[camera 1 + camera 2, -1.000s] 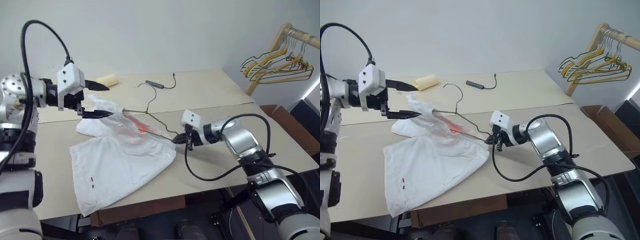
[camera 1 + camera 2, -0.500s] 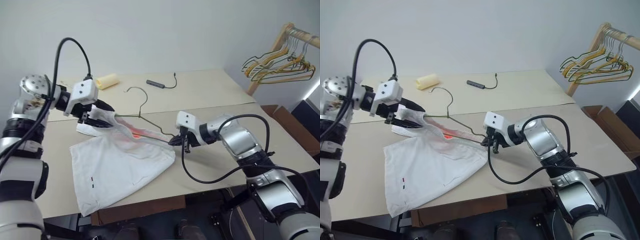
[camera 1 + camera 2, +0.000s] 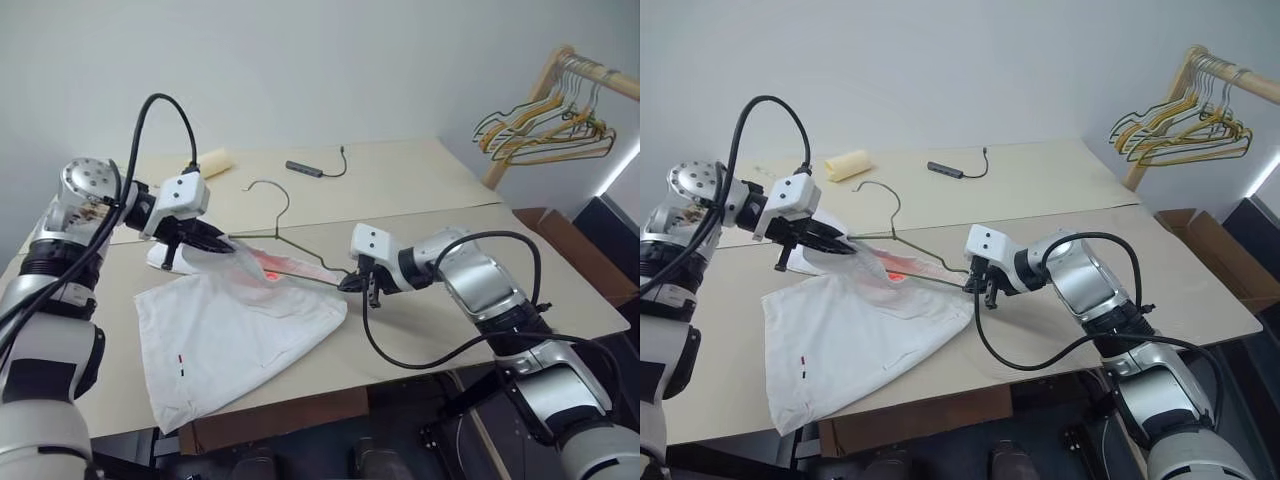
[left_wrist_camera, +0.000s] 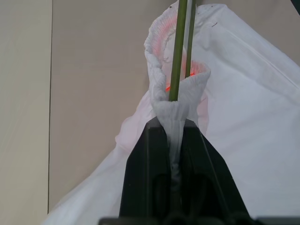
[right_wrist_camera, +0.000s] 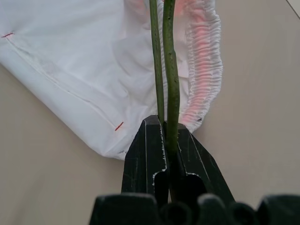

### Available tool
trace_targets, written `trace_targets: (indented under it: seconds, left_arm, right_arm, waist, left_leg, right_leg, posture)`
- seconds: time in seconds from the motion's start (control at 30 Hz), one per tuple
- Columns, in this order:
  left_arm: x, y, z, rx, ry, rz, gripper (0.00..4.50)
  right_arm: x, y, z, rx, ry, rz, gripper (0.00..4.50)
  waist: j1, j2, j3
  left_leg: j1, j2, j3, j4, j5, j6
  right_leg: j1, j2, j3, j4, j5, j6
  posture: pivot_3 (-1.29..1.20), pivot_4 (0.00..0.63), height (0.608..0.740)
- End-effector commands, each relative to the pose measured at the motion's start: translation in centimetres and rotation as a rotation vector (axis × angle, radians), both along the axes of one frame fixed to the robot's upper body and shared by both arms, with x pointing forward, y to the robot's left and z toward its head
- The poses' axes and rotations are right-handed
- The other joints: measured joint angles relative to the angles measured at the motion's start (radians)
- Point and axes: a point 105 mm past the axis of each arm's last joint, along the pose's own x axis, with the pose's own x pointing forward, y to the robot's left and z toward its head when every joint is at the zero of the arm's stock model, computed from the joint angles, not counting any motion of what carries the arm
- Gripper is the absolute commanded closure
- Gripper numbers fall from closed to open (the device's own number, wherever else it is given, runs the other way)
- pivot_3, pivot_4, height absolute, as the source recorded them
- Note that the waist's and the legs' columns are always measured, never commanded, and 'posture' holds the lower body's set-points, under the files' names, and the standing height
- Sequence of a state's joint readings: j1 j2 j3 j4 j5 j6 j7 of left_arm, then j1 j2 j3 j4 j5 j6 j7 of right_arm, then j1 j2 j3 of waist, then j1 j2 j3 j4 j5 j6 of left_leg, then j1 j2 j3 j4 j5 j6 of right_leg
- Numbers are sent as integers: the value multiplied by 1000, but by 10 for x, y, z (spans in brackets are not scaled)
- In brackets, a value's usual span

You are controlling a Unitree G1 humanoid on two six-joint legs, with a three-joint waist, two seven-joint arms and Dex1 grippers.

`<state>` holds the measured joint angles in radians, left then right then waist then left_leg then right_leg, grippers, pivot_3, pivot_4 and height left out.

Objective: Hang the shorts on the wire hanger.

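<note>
On the bench (image 3: 420,190), the shorts (image 3: 235,335) lie spread flat with the waistband bunched toward the far side, and the wire hanger (image 3: 290,245) runs through that waistband, its hook rising over the bare bench top behind. The left hand (image 3: 215,240) is clamped together on a pinch of the gathered waistband, right where the green wire passes; in the left wrist view the fabric is squeezed between the fingers (image 4: 145,173) with the wire just above. The right hand (image 3: 358,283) is closed on the hanger's corner at the near end of the waistband, the two wires caught between its black fingers (image 5: 146,150).

The risk, as I judge it, is that the two hands pull against each other. If the left draws the waistband along while the right holds the wire at a slant, the elastic could snag on the bend or slide off the hanger's end. The left grip holds only a small fold, so it could also slip free.

A second ago the left hand stood wide open above the waistband, beside the raised fabric; it has since come down and shut on the cloth. The right hand has kept its hold on the wire.
</note>
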<state>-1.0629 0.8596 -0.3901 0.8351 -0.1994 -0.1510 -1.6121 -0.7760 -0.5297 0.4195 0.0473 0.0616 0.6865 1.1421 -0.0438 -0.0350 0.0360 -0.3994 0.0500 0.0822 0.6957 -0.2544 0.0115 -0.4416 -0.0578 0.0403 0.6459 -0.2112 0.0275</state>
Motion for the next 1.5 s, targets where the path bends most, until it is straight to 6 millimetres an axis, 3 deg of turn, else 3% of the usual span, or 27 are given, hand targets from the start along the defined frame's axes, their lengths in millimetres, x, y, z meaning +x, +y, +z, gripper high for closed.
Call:
trace_targets:
  seconds: [0.03,0.17,0.3,0.53,0.63,0.73,0.8,1.03,1.27,1.37,1.5]
  left_arm:
    - [-1,4,12,-10,-46,-5,4491]
    - [2,7,15,7,-76,0,4491]
    - [4,11,15,18,-90,17,4500]
    - [8,23,20,15,-137,71,4500]
    - [10,26,21,6,-158,93,4500]
    - [11,28,25,-13,-169,104,4500]
    - [10,29,27,-19,-176,108,4500]
    - [9,32,26,-24,-187,116,4500]
    - [6,31,27,-31,-180,106,4500]
    - [5,31,29,-35,-188,113,4500]
    - [5,33,28,-37,-192,120,4500]
  right_arm:
    - [-5,11,22,57,-71,68,4500]
    - [3,11,24,120,-121,4,4500]
    - [12,2,25,135,-217,-54,3317]
    - [21,-31,56,284,-284,-219,963]
    - [26,-54,57,331,-160,-360,8]
    - [15,-65,40,363,40,-417,8]
    - [3,-60,25,362,109,-398,8]
    - [-4,-17,-9,513,275,-442,8]
    - [1,11,-23,534,362,-415,8]
    - [2,20,-33,486,347,-391,520]
    - [6,28,-31,514,351,-373,1875]
  waist:
    - [-1,0,0]
    - [-1,0,0]
    - [-2,0,0]
    - [-1,0,0]
    - [-2,0,0]
    - [-1,0,0]
    - [-2,0,0]
    - [-21,0,0]
    - [-23,0,0]
    - [-23,0,0]
    - [-23,0,0]
  left_leg:
    - [0,0,0,0,0,0]
    - [0,0,0,0,0,0]
    - [0,0,0,0,0,0]
    - [-1,0,0,0,0,0]
    - [0,0,0,0,0,0]
    - [0,0,0,0,0,0]
    - [0,0,0,0,0,0]
    - [1,0,-1,0,0,0]
    - [1,0,-1,0,0,1]
    - [0,0,-1,0,0,1]
    - [0,0,-1,0,0,1]
  right_leg:
    - [0,0,0,0,0,0]
    - [0,0,0,1,0,0]
    - [0,0,0,1,0,0]
    - [0,0,0,0,0,0]
    - [0,0,0,0,0,0]
    - [0,0,0,0,0,-1]
    - [1,0,0,0,0,-1]
    - [0,1,1,2,0,0]
    - [1,0,1,1,1,0]
    - [1,0,0,1,1,0]
    - [1,0,0,1,1,0]
  posture:
    - [-4,0,740]
    - [-5,0,740]
    - [-9,0,740]
    - [-19,0,740]
    - [-21,0,740]
    - [-21,0,740]
    - [-19,0,740]
    - [-6,0,740]
    - [12,0,740]
    - [20,0,740]
    - [30,0,740]
